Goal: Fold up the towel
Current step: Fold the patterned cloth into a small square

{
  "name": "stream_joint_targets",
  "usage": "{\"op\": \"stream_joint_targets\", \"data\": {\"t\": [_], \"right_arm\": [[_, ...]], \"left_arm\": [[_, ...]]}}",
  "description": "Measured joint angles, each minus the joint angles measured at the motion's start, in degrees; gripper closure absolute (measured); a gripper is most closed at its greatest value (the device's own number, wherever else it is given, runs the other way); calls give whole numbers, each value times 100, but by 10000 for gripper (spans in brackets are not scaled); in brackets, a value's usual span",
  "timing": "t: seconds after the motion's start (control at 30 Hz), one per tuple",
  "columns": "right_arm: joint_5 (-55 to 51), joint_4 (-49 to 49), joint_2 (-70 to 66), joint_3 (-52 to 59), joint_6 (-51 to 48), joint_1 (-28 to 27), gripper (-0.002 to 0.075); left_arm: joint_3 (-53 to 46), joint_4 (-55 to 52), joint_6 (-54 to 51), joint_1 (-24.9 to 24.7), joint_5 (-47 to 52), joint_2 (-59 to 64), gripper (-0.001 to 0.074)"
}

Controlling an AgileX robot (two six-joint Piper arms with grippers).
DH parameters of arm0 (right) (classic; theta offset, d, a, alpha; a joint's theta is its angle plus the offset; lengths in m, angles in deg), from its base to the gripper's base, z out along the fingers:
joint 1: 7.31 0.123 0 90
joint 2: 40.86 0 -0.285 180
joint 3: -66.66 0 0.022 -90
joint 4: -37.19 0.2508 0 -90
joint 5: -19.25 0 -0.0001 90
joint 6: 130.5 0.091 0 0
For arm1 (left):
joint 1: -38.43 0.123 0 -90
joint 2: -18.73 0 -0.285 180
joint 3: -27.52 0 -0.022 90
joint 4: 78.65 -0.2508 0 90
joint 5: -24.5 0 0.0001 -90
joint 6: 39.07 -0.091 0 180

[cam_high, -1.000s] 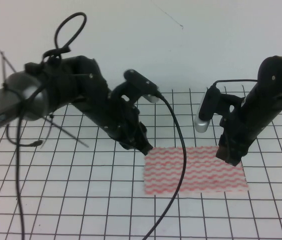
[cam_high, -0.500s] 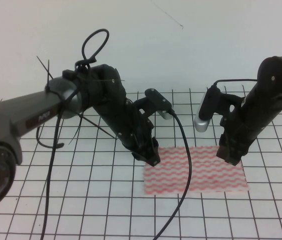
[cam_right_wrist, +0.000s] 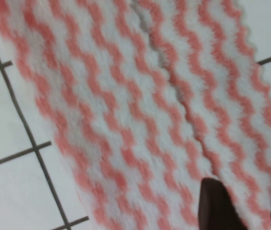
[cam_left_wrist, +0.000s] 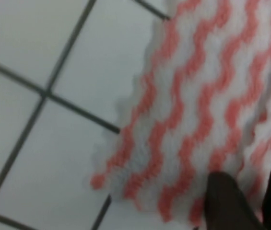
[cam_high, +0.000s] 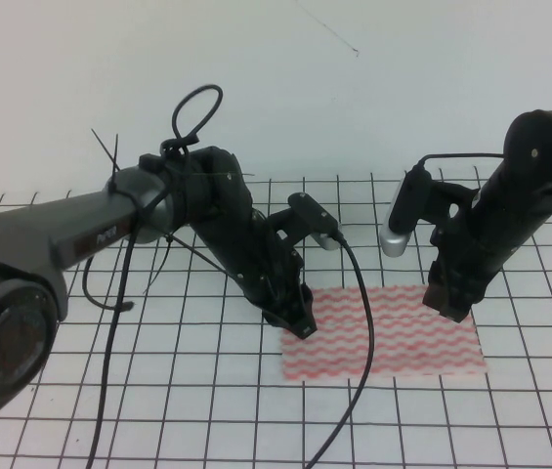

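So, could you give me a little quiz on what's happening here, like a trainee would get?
1. True or false: the pink-and-white towel lies flat on the gridded table.
2. The open left gripper is down at which part of the towel? A) its left edge B) its right edge C) nowhere near it
3. Fill in: the right gripper, fingers apart, is down over the towel's far-____ part.
Key: 1 true; 2 A; 3 right.
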Motion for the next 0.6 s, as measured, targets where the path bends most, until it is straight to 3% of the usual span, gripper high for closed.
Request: {"op": "stream_joint_targets", "data": {"t": [0.27,0.47,0.6], "right_arm": [[22,0,0,0,22,0,469],[35,0,0,0,26,0,469],[35,0,0,0,26,0,469]], "left_arm": [[151,16,-12,0,100,52,557],[488,28,-12,0,320,78,699],[722,28,-12,0,550,78,728]]}}
